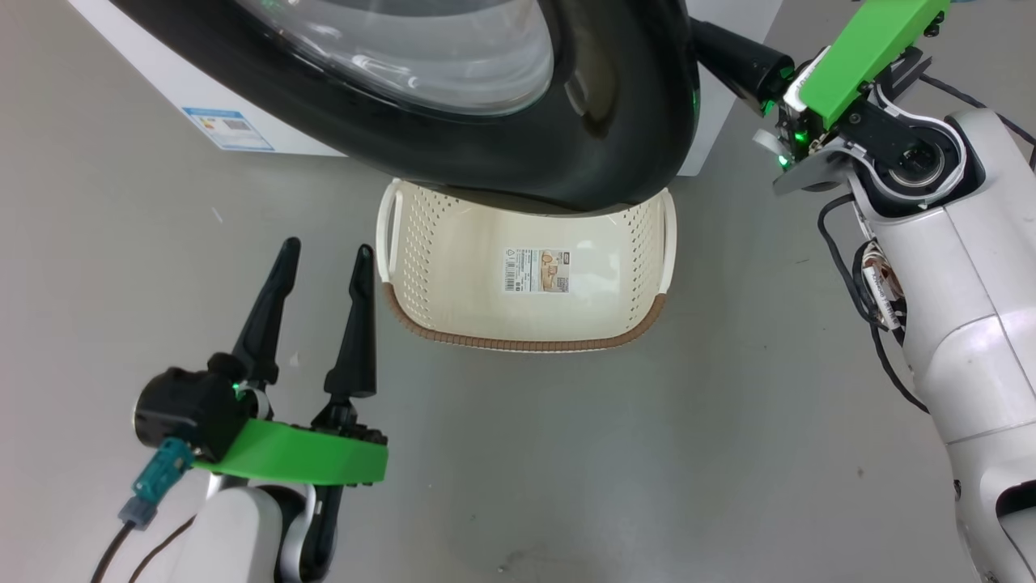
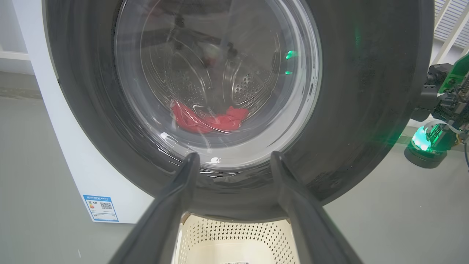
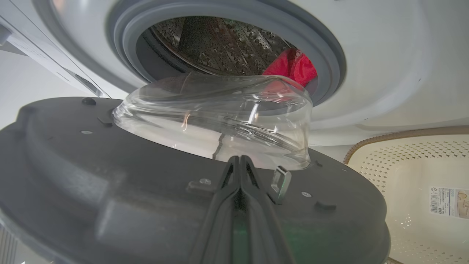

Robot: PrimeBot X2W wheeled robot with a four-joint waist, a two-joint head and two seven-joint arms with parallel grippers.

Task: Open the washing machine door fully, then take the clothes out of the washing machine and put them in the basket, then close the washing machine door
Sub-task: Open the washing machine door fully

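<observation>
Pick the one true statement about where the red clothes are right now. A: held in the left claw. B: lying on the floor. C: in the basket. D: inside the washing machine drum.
D: the clothes lie in the drum of the washing machine, beyond the part-open washing machine door, while the left claw stands open, holding nothing.

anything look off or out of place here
Nothing is spilled or damaged. One oddity: the partly open door hangs over the far end of the basket in the head view, covering part of its opening. The red clothes lie in the drum.
</observation>
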